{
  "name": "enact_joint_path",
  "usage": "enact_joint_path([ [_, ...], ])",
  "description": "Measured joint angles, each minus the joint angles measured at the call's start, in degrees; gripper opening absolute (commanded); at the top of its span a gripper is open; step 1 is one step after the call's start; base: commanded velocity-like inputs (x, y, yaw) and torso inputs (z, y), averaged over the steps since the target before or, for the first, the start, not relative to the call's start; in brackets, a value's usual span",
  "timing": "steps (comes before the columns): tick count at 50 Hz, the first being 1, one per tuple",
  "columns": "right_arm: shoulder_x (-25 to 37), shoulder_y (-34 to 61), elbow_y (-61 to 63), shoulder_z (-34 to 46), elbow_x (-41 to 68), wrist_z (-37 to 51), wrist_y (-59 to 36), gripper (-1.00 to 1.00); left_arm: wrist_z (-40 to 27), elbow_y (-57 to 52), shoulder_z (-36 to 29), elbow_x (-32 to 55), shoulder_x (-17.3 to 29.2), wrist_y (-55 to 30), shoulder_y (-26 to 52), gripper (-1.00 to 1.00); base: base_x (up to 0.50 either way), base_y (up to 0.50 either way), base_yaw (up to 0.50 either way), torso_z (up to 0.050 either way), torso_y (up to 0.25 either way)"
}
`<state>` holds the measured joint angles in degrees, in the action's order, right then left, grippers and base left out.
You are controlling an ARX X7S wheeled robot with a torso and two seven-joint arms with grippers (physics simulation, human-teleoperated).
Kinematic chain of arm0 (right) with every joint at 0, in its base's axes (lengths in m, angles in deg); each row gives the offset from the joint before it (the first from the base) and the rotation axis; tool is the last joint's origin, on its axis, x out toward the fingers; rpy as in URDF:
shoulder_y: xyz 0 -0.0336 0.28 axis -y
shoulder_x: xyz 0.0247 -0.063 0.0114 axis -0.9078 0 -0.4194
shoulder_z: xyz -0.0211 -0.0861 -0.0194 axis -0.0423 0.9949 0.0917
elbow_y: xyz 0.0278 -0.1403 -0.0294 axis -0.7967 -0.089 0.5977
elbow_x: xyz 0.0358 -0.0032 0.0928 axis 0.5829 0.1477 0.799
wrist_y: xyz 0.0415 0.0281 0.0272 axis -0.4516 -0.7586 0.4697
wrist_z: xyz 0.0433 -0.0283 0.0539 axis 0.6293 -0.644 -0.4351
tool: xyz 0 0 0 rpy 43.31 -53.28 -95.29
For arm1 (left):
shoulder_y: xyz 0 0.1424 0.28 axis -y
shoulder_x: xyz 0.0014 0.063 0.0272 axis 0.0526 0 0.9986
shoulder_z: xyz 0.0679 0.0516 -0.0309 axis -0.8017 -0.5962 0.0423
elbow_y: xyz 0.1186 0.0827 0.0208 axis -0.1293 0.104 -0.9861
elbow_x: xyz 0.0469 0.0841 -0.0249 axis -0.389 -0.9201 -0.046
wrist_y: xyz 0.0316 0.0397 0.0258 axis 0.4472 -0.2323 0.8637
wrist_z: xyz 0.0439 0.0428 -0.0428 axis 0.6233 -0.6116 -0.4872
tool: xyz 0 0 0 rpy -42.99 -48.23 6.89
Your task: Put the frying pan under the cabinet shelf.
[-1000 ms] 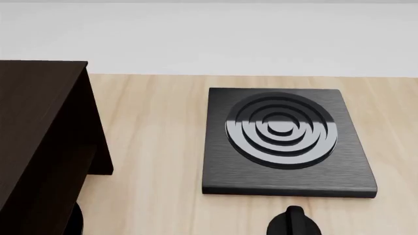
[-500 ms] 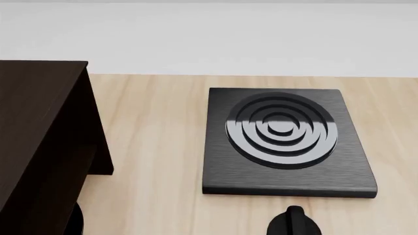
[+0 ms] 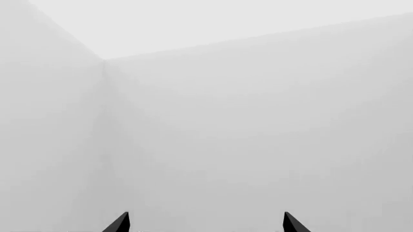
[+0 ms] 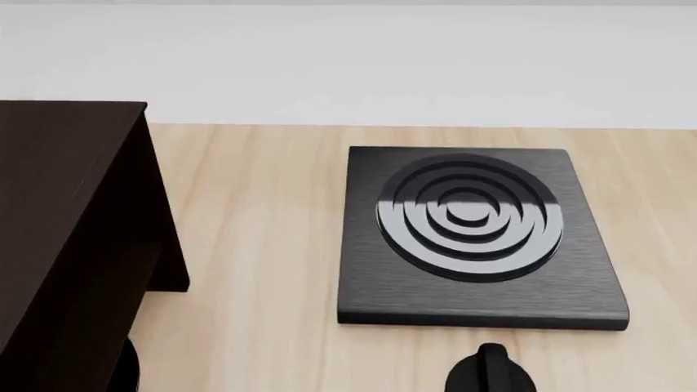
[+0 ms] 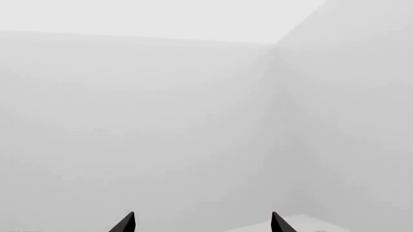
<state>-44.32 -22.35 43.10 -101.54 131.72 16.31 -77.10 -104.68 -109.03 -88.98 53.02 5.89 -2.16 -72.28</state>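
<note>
The cabinet shelf (image 4: 65, 237) is a large dark brown wood-grain cabinet at the left of the head view, standing on the light wood table (image 4: 261, 245). The frying pan is not clearly in view. A dark rounded edge (image 4: 127, 369) shows by the cabinet's foot at the bottom left; I cannot tell what it is. Neither gripper shows in the head view. In the left wrist view my left gripper (image 3: 205, 227) is open and empty, its two black fingertips wide apart, facing bare white walls. My right gripper (image 5: 203, 226) is likewise open and empty, facing white walls.
A square black stove plate (image 4: 479, 237) with concentric rings lies on the table right of the cabinet. A small black round knob (image 4: 490, 374) sits at the bottom edge in front of it. A white wall runs behind the table.
</note>
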Motion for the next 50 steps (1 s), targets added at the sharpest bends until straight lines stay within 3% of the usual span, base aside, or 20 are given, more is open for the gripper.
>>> enact_joint_path([
  [7, 0.3, -0.2, 0.5, -1.0, -1.1, -2.3, 0.2, 1.0, -0.1, 0.1, -0.7, 1.3, 0.8, -0.8, 0.8, 1.0, 0.02, -0.02, -0.03, -0.003, 0.0],
  [23, 6.9, 18.4, 0.7, 37.6, -34.8, -8.6, 3.4, 1.0, -0.4, 0.2, -1.8, 3.4, 2.1, -2.0, 1.9, 1.0, 0.02, -0.02, -0.03, -0.003, 0.0],
  [41, 9.4, 34.4, -3.7, 70.6, -59.1, -13.6, 6.0, 1.0, -0.7, 0.3, -2.2, 4.6, 2.2, -2.7, 2.6, 1.0, 0.02, -0.02, -0.03, -0.002, 0.0],
  [50, 8.0, 40.1, -5.2, 81.7, -67.0, -16.0, 6.4, 1.0, -2.7, -2.8, -1.7, 5.1, -0.3, -5.8, 3.6, 1.0, 0.0, 0.0, 0.0, -0.001, 0.0],
])
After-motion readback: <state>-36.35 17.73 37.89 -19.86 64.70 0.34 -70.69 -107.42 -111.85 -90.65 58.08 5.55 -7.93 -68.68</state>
